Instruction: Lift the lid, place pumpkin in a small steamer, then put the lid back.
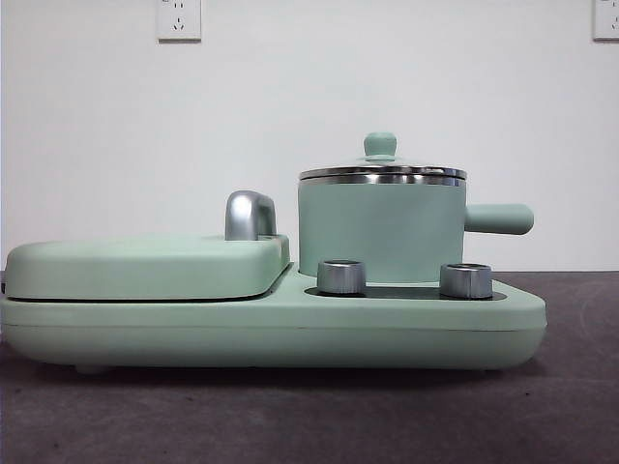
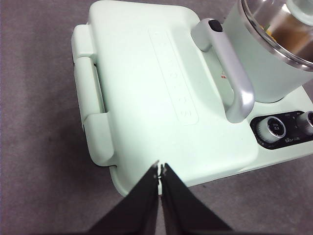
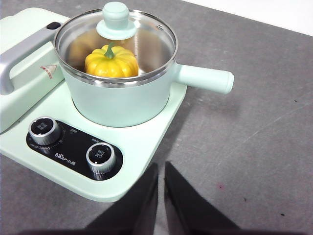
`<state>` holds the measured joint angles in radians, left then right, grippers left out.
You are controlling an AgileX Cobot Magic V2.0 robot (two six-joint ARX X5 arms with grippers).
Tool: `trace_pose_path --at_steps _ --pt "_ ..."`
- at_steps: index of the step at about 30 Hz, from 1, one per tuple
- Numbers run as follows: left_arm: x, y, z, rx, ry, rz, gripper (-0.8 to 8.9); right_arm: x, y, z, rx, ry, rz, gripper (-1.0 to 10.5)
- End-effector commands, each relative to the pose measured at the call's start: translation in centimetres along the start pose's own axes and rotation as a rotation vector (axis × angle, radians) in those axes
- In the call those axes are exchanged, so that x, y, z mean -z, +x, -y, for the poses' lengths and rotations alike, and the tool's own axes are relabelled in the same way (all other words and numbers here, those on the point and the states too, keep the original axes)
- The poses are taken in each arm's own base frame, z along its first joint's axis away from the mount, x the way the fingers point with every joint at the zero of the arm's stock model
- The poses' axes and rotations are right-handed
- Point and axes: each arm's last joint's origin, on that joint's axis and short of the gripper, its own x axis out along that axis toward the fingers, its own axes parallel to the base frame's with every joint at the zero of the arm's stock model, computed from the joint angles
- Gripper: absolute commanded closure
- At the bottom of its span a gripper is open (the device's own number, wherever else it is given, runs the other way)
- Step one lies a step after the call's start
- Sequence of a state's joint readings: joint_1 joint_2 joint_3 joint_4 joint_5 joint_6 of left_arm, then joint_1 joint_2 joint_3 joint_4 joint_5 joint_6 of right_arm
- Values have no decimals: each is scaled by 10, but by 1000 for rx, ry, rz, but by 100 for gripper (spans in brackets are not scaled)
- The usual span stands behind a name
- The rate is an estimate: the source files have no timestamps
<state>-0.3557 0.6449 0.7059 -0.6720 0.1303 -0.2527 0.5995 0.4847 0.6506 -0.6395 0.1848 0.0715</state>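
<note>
The small steamer (image 1: 379,230) is a mint-green pot with a side handle, standing on the appliance base (image 1: 271,324); it also shows in the right wrist view (image 3: 120,100). The glass lid (image 3: 116,27) with its mint knob sits closed on the pot, also seen in the front view (image 1: 381,169). The yellow-orange pumpkin (image 3: 111,62) sits inside the pot under the lid. My left gripper (image 2: 160,172) is shut and empty above the front edge of the griddle cover. My right gripper (image 3: 160,171) is shut and empty, in front of the base's knobs. Neither shows in the front view.
A flat mint-green griddle cover (image 2: 161,93) with a chrome handle (image 2: 232,73) fills the base's left half. Two silver knobs (image 3: 73,144) sit on a black panel in front of the pot. The table (image 3: 254,137) is dark grey. A white wall stands behind.
</note>
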Motion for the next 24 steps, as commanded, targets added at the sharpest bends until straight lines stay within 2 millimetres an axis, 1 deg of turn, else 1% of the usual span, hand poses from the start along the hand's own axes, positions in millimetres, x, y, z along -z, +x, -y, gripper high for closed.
trace_pose_path --at_steps 1,6,9,11,14,17,19,21,24 --pt "-2 -1 1 7 2 14 807 -2 -1 -1 -9 15 14 927" --pt "-2 -1 1 7 2 14 807 -2 -1 -1 -8 15 14 927" --pt "-2 -4 0 3 5 28 807 -2 -1 -1 -8 15 14 927" --pt "-1 -9 -1 -3 10 69 807 -2 -1 -1 -8 15 14 927" --pt "4 -11 -9 -28 58 208 807 -2 -1 -1 -8 15 14 927" --pt "17 -6 -22 -81 118 372 807 -2 -1 -1 -8 15 14 927" --pt "31 0 -32 -124 151 452 807 -2 -1 -1 -8 15 14 927" --pt "47 7 -40 -157 162 500 807 -2 -1 -1 -8 15 14 927" --pt "73 19 -50 -211 147 522 807 -2 -1 -1 -8 15 14 927"
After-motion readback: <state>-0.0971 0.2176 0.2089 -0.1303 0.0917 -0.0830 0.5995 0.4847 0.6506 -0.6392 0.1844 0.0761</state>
